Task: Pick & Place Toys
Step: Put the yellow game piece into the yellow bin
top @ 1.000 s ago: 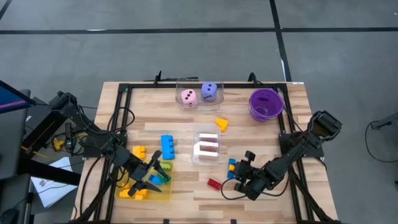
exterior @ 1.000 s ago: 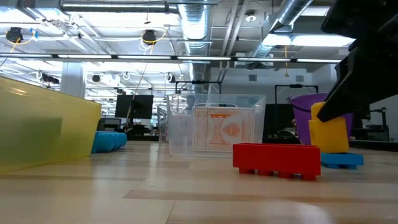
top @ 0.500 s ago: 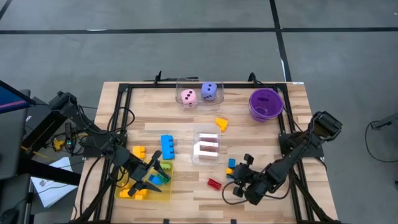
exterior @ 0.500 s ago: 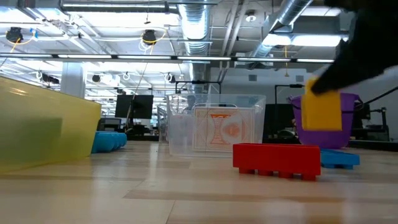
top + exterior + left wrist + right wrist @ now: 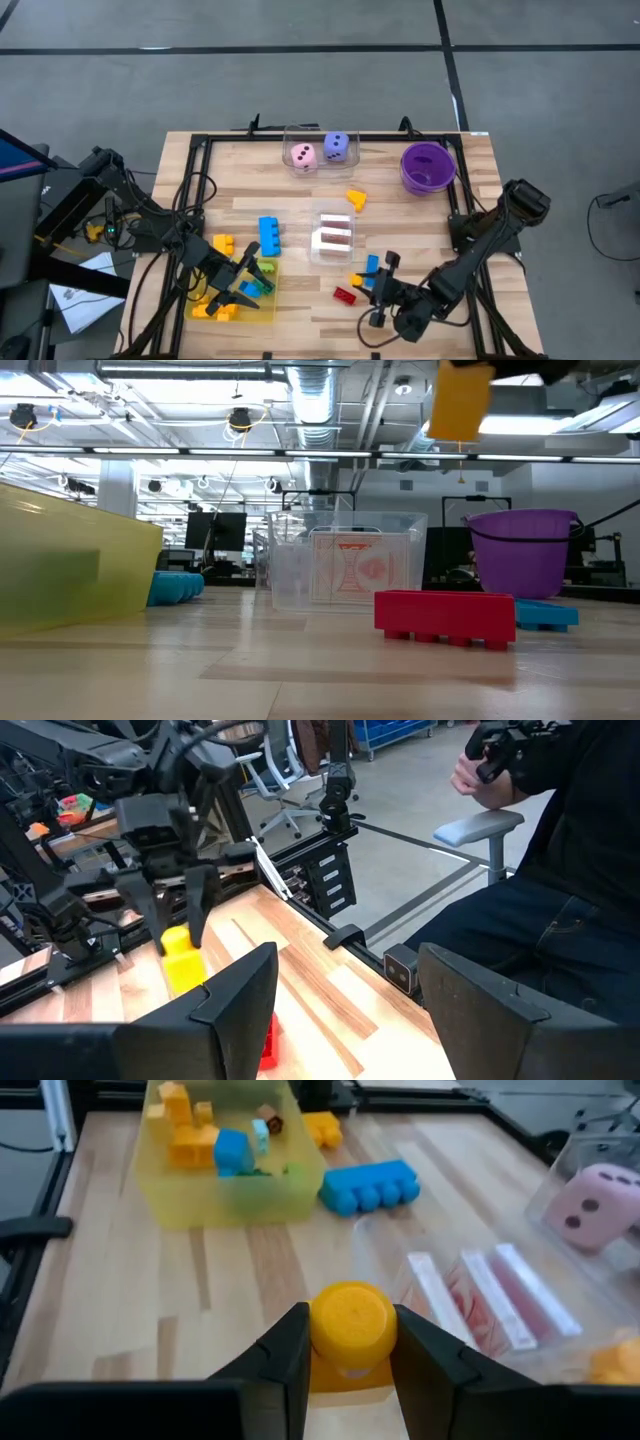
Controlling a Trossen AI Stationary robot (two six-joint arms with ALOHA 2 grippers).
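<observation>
My right gripper hangs above the table's near right part, shut on a small yellow brick. Under it on the table lie a red brick and a small blue brick. My left gripper stands open and still over the yellow tray, which holds several toys. A long blue brick and an orange brick lie beside the tray, and a yellow shape lies farther back. My right gripper pinches the yellow brick between its two fingers, on two opposite sides near its upper end. The fingers slant down from the table's right. The brick hangs upright below the fingers, lifted clear of the table.
A clear box with cards stands mid-table. A clear box with a pink and a purple die sits at the far edge, a purple bowl at the far right. A person sits beyond the table's near edge.
My right gripper has gone up and toward the table's left and near edges, tipping more level. It has carried the yellow brick from beside the small blue brick to well above the table. The red and blue bricks have stayed where they were.
</observation>
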